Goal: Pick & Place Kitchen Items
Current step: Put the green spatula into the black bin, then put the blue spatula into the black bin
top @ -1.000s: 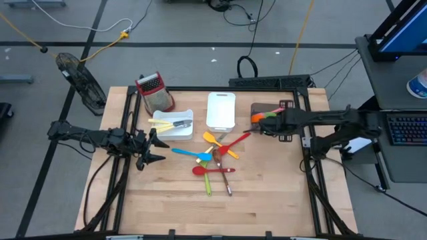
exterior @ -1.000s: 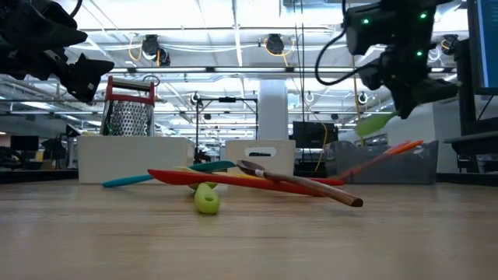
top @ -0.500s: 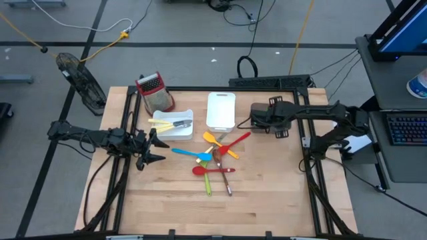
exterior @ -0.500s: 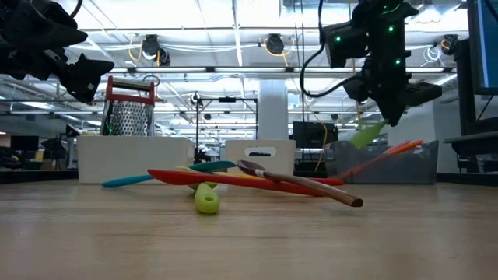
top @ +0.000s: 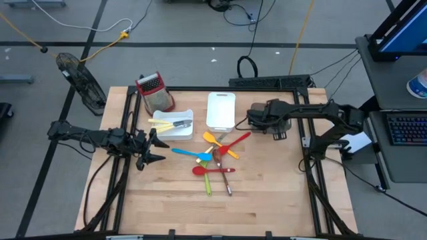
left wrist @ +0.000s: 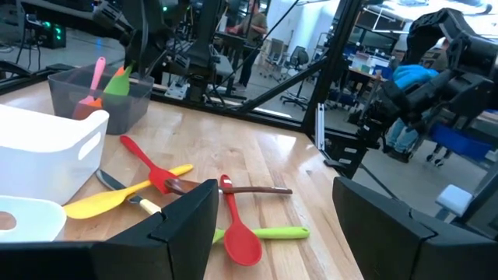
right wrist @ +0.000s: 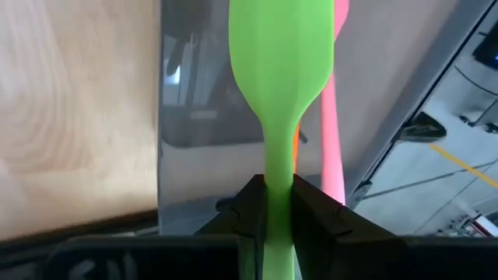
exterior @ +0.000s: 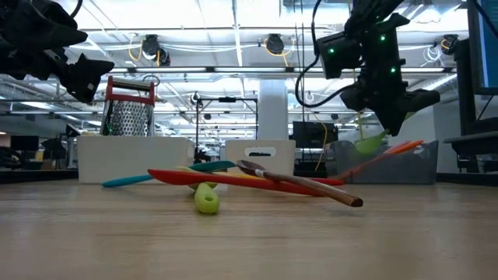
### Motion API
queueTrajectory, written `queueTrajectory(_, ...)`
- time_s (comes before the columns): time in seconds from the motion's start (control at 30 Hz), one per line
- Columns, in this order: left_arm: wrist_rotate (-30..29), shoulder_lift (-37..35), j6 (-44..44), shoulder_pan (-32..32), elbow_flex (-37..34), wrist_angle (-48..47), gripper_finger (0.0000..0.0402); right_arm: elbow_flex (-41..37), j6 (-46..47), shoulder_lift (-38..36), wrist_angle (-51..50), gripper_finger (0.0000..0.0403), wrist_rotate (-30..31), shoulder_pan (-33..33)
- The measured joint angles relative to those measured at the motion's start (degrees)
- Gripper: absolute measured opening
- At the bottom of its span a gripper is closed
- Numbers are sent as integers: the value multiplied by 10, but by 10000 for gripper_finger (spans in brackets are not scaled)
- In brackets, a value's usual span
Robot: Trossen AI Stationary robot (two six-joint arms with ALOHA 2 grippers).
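Right gripper (right wrist: pixel 278 204) pinches green spatula (right wrist: pixel 280 62) above grey bin (right wrist: pixel 202 117); wooden table (top: pixel 267 193); left gripper (top: pixel 155 151) spread.

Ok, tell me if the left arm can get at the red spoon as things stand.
Probably yes. The left gripper is open and empty beside the pile, and the red spoon lies on top on the table, nothing between them.

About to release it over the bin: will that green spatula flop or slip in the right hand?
Probably stiff: the green spatula slants down, unbent, from the right hand. Slip seems unlikely; both fingers pinch its narrow neck. Likely light, being slim.
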Motion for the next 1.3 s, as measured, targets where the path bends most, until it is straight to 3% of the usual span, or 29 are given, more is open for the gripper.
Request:
queueTrajectory(0.27,0,0,0,0,0,0,257,0,3,0,30,53,-1,0)
queueTrajectory(1.0,0,0,1,0,0,0,257,-1,126,-5,29,90,1,14)
queueTrajectory(1.3,0,0,3,0,0,0,258,-1,217,-32,3,79,2,50)
